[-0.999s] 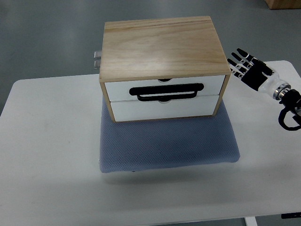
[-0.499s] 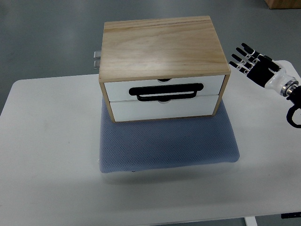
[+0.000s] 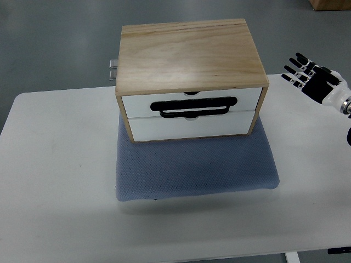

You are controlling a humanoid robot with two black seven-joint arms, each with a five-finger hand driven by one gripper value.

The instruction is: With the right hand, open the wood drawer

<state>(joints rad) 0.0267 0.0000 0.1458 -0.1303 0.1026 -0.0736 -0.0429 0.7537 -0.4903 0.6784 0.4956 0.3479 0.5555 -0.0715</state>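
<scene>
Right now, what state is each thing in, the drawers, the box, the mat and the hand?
Top drawer: closed, black handle on its front, untouched.
Bottom drawer: closed.
Wood box: upright, standing on the mat.
Mat: flat on the table.
Right hand: open, fingers spread, off to the right of the box, holding nothing.
Left hand: not in view.
</scene>
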